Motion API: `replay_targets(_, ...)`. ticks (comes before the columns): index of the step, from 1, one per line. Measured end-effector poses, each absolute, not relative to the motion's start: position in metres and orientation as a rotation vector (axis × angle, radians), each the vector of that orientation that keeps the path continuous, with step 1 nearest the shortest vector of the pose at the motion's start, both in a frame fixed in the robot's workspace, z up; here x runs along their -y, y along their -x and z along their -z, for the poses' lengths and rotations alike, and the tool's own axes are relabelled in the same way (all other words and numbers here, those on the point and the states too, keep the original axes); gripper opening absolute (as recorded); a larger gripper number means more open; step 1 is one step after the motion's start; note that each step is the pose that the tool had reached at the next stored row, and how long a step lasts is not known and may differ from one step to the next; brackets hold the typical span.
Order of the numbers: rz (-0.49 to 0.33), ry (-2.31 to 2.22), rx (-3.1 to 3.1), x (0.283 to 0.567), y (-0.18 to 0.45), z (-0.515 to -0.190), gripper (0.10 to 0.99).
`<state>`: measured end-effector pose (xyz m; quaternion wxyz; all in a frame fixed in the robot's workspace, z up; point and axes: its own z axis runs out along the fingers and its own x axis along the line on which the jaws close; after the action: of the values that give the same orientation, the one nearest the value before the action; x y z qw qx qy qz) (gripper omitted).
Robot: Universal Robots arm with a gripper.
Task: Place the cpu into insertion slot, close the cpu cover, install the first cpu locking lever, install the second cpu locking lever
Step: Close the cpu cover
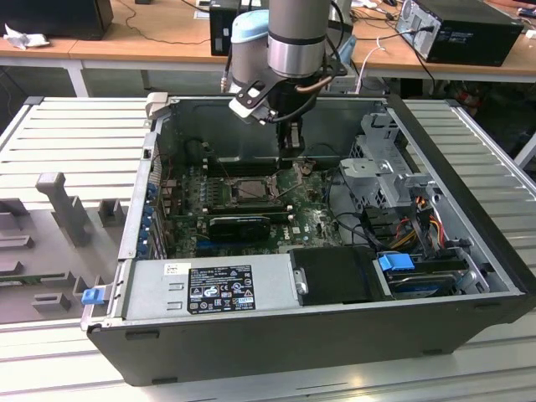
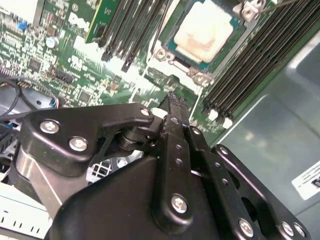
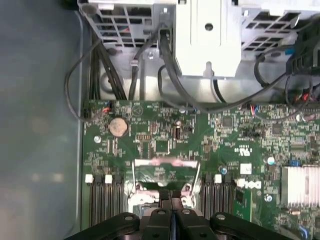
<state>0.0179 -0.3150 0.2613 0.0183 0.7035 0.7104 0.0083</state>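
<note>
The cpu (image 2: 206, 27), pale silver-beige, lies flat in the insertion slot (image 1: 251, 189) on the green board. The cpu cover (image 2: 172, 62), a silver frame, stands open at one side of the slot. A thin wire lever (image 1: 297, 182) slants up beside the slot. My gripper (image 2: 172, 97) is shut with nothing seen between its fingers, and its tip hovers just off one edge of the slot, a little above the board. In the first wrist view the shut gripper (image 3: 171, 195) points at the slot's silver rim (image 3: 165, 162). The exterior view shows the gripper (image 1: 291, 144) inside the case, behind the slot.
Black memory slots (image 2: 250, 65) flank the socket on both sides. A drive cage (image 1: 381, 167) with black cables (image 3: 170, 65) stands at the exterior view's right. The power supply (image 1: 209, 289) fills the case front. A finned heat sink (image 3: 300, 185) and a coin battery (image 3: 118, 126) sit on the board.
</note>
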Motion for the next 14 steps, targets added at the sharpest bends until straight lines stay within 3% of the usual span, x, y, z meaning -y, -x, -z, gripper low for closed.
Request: replay_targets(14, -0.016, -2.189, -2.21, 0.315, -0.054, -0.261, 0.106)
